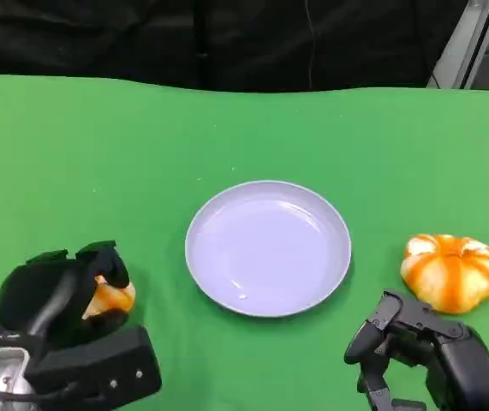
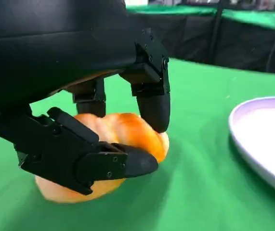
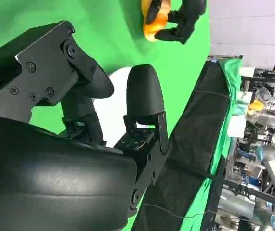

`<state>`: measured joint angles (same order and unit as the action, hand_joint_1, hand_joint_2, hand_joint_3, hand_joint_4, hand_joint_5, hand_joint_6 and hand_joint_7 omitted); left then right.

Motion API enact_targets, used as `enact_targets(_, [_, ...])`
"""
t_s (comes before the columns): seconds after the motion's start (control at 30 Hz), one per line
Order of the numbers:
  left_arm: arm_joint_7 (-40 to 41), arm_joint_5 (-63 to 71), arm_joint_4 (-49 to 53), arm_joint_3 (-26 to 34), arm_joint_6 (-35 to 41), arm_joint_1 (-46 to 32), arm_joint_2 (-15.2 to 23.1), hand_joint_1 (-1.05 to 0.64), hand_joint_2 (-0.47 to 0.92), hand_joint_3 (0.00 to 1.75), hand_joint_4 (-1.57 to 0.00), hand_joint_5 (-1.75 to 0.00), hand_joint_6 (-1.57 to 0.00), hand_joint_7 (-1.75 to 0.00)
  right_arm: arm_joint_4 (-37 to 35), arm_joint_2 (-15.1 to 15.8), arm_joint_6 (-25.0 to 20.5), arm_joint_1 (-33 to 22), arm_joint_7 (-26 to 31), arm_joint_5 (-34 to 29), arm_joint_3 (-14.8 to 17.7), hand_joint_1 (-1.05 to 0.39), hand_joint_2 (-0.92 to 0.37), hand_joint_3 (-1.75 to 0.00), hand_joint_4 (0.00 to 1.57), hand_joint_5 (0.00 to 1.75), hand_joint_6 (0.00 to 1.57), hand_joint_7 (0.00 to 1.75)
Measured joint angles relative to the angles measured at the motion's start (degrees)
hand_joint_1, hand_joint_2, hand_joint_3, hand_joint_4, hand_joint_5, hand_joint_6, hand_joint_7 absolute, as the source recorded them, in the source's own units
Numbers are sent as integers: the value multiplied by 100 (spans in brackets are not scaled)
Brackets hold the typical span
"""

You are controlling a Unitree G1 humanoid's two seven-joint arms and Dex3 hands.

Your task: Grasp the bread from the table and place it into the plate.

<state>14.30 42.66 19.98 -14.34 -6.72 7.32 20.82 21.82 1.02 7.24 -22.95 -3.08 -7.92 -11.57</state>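
A golden bread roll point(image 1: 116, 299) lies on the green table at the lower left, and my left hand point(image 1: 56, 300) is cupped over it. In the left wrist view my left hand point(image 2: 79, 72) grips the roll point(image 2: 123, 132) from both sides, its fingertips point(image 2: 154, 113) pressed on the crust while the roll rests on the cloth. The pale lilac plate point(image 1: 268, 248) sits empty mid-table, to the right of the roll. My right hand point(image 1: 415, 347) hovers at the lower right with its fingers apart and holding nothing; the right wrist view shows that hand point(image 3: 79, 144) the same way.
A second bun point(image 1: 450, 271), orange with white stripes, lies right of the plate, just beyond my right hand. Black curtains hang past the table's far edge. The plate's rim point(image 2: 253, 144) is close to the gripped roll.
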Motion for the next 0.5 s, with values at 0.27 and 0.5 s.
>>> enact_targets(0.27, [576,-14,-210,48,-687,-29,136,-16,36,134,-84,-175,-65,-175,-17,0,1,58,-4,37,30,5,-44,-128,70,166,72,141])
enact_targets(0.5, [1500,67,-155,24,-1560,120,84,-16,31,145,-87,-175,-66,-175,-43,0,2,110,-6,39,35,3,-43,-127,71,167,72,140])
